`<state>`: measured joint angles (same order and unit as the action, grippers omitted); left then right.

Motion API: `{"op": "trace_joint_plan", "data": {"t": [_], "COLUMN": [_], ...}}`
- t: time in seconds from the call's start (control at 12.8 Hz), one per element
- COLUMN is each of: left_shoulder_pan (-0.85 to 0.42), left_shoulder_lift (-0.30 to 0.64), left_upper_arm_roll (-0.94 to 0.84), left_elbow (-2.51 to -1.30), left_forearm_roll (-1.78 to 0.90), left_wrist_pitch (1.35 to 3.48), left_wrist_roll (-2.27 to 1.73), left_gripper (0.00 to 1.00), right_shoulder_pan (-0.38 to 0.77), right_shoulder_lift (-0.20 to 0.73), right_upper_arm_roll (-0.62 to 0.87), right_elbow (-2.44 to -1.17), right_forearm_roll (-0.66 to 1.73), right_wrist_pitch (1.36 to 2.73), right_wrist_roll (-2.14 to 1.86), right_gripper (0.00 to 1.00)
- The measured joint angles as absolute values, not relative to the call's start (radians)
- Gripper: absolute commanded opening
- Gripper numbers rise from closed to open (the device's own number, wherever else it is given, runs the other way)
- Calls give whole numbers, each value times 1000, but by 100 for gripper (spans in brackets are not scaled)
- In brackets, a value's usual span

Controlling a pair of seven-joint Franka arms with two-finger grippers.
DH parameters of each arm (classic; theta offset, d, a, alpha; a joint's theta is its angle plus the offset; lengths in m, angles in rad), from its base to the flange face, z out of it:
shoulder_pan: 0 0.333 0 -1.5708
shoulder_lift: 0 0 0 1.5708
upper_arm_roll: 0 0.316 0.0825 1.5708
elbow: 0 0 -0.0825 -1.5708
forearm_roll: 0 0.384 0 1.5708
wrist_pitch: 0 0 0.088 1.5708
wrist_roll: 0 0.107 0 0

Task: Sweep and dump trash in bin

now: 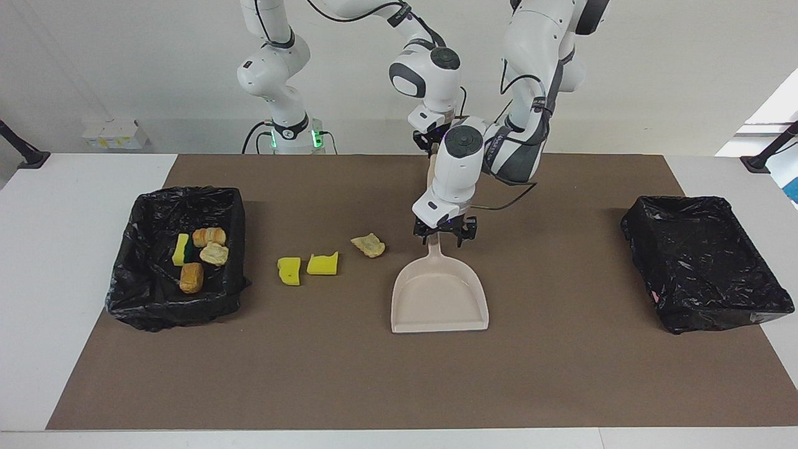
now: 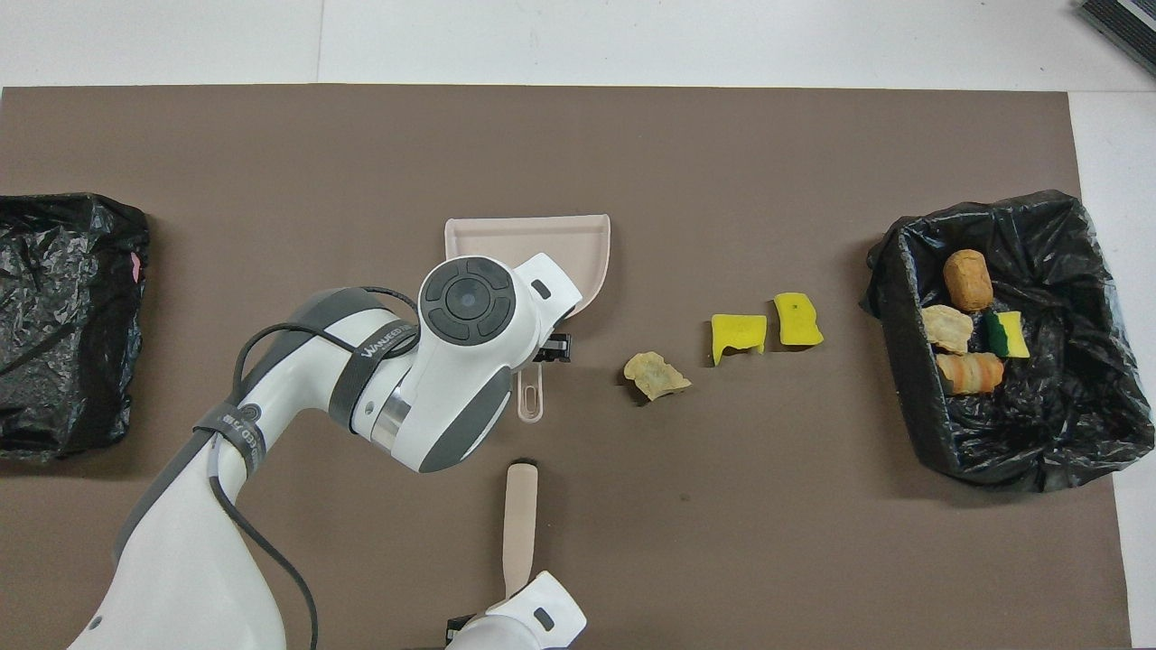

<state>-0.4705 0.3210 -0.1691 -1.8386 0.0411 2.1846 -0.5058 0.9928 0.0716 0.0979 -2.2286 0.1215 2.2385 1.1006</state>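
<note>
On the brown mat covering the worktop point(image 1: 561, 374), between the beige plastic dustpan point(image 1: 439, 299) and the black-lined bin point(image 1: 177, 255), lie my three remaining scraps of trash point(image 1: 323, 264): light, soft, best pushed, not pinched. My left hand point(image 1: 445, 236) straddles the dustpan's stiff handle, not yet clamped; my right hand point(image 1: 432, 141) grips the beige brush handle point(image 2: 520, 524). Plenty of bare mat all round.

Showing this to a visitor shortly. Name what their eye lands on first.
The beige dustpan at mid-table, with the left end effector down at its handle. Next, the loose trash, yellow sponge pieces and a tan chunk, lying between the dustpan and the black-lined bin at the right arm's end, which already holds four scraps.
</note>
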Motion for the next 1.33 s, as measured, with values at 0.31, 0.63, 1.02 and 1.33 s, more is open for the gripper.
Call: {"op": "trace_joint_plan", "data": {"t": [0.31, 0.63, 1.02, 1.33], "left_shoulder_pan": [-478, -483, -486, -485], "left_shoulder_lift": [323, 323, 323, 273], "left_upper_arm_roll": [-169, -169, -168, -166], "left_elbow": [-1840, -1850, -1852, -1840], "left_forearm_roll": [41, 41, 43, 120], "left_wrist_pitch": [2189, 2189, 2189, 2039], "left_wrist_roll": [-511, -511, -504, -325], "left_gripper": [65, 43, 0, 0], "right_shoulder_pan": [925, 757, 562, 428], "right_shoulder_lift": [37, -50, -68, -66], "right_upper_arm_roll": [91, 83, 78, 78], "right_elbow": [-2183, -2180, -2188, -2202], "right_forearm_roll": [122, 109, -84, -234], "right_wrist_pitch": [2018, 1881, 1851, 1825], "right_wrist_roll": [1094, 1037, 899, 727], "right_gripper": [0, 0, 0, 0]}}
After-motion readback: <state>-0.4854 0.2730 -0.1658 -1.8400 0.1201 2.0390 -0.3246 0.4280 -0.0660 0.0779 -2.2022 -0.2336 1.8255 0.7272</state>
